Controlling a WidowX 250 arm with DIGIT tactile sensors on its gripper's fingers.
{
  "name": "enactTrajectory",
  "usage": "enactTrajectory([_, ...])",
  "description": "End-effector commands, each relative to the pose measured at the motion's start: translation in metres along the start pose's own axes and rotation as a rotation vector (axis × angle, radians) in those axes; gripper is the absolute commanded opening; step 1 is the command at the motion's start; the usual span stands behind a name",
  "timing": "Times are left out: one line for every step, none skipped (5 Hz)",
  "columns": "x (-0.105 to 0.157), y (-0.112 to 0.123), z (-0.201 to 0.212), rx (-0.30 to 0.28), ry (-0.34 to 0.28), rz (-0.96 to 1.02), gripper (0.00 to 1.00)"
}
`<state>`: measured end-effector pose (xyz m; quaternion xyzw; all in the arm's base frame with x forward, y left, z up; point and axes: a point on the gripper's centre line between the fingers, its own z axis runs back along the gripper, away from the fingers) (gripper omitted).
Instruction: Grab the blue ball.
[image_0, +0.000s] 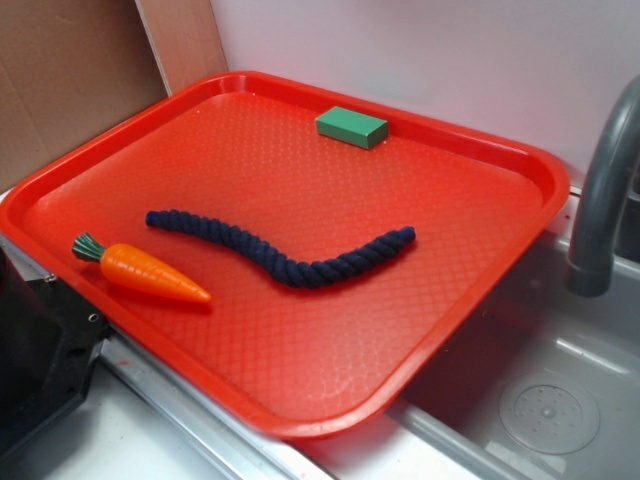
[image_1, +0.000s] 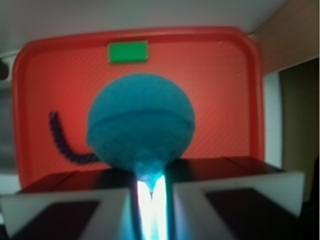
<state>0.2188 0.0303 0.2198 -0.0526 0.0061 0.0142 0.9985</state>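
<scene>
In the wrist view the teal-blue ball (image_1: 141, 120) fills the middle of the frame, close to the camera and blurred. My gripper (image_1: 150, 175) is shut on the ball's lower part, which is squeezed into the narrow gap between the two pale fingers (image_1: 75, 205). The ball hangs above the red tray (image_1: 220, 100). In the exterior view neither the ball nor the gripper shows.
On the red tray (image_0: 300, 400) lie a dark navy rope (image_0: 280, 255), an orange toy carrot (image_0: 145, 270) and a green block (image_0: 352, 126). The rope (image_1: 62, 140) and block (image_1: 128, 52) show in the wrist view too. A grey faucet (image_0: 600, 200) and sink (image_0: 540, 400) are right. A black body (image_0: 35, 350) sits lower left.
</scene>
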Motion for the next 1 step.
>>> enactTrajectory([-0.0032, -0.0126, 0.0327, 0.062, -0.116, -0.008, 0.00])
